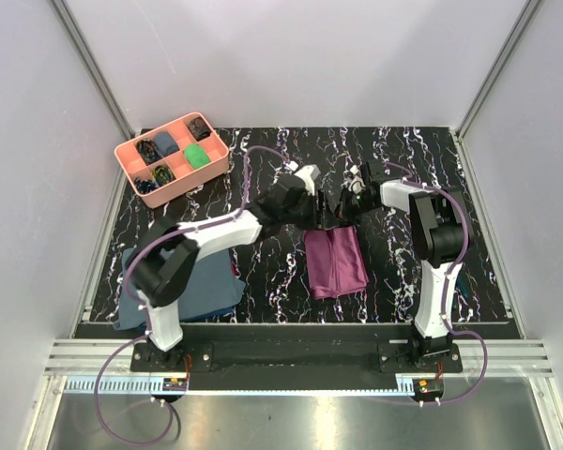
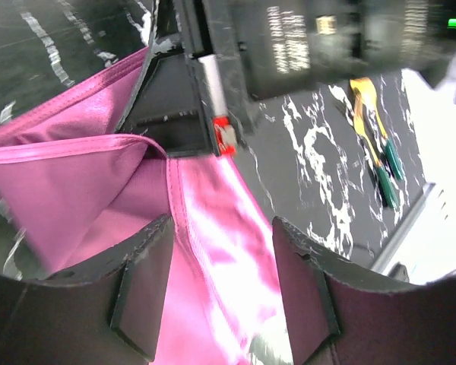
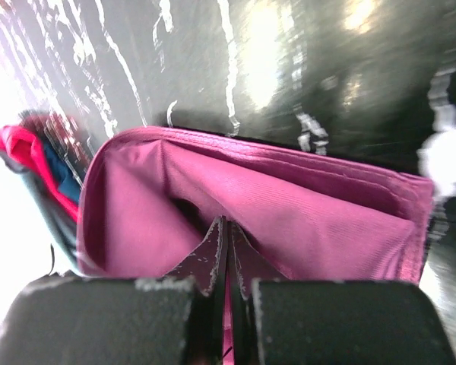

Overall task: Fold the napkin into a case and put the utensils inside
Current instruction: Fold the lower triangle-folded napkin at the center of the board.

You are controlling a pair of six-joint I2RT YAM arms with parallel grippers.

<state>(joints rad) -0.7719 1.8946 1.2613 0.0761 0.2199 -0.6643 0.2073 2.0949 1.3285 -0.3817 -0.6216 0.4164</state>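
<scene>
The napkin (image 1: 335, 264) lies just toward 5 o'clock of the middle of the table (image 1: 422, 150), already folded into a narrow oblong of several layers. The folding part of the task therefore looks done, or nearly so. Both arms meet at the oblong's 12 o'clock end.

The right gripper (image 3: 226, 247) has its fingers pressed together, and a sliver of plum cloth shows between them. It appears to be clamped on the top layer of the napkin, lifting it so the fold gapes like a pocket mouth. In the left wrist view the left gripper (image 2: 222, 255) stands with its fingers apart just above the bright cloth, holding nothing.

The utensils (image 2: 393, 160) lie on the bare table at about 2 o'clock in the left wrist view, apart from the napkin and not yet inside it. Their green handles can be made out in the overhead view, at the table's right edge. What is left, judging from this, is to pick them up and slide them into the opened case while the right side keeps the mouth raised.

The pink tray (image 1: 190, 185) sits at 10 o'clock on the table and the blue cloth (image 1: 202, 281) at 8 o'clock, neither of them involved.
</scene>
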